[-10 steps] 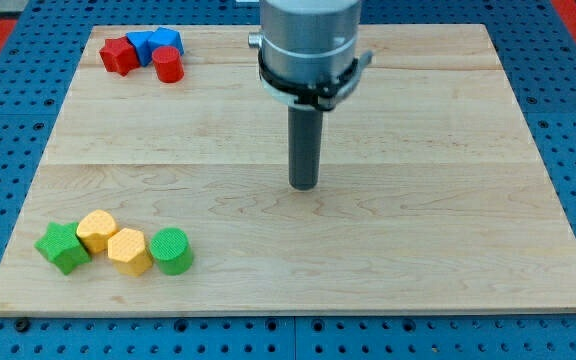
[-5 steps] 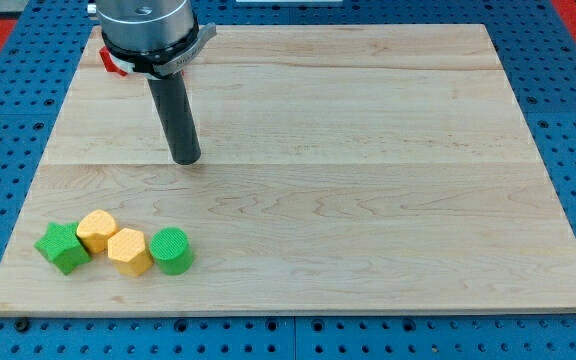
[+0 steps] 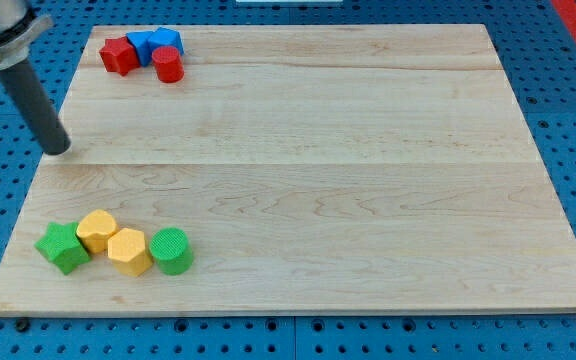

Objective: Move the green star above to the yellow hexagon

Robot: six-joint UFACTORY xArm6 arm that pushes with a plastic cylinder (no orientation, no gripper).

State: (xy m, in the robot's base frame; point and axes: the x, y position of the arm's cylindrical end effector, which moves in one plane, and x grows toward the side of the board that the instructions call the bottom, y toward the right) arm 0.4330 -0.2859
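Note:
The green star [image 3: 62,247] lies at the board's lower left. Touching its right side is a yellow block with rounded lobes [image 3: 97,230], then the yellow hexagon [image 3: 128,251], then a green cylinder [image 3: 171,250]. My tip [image 3: 58,150] is at the board's left edge, well above the green star and apart from every block.
A red star-like block [image 3: 119,54], blue blocks [image 3: 151,43] and a red cylinder [image 3: 168,64] cluster at the wooden board's [image 3: 368,180] upper left. The board rests on a blue pegboard.
My tip has swept from the board's middle leftward to its left edge. No block has moved.

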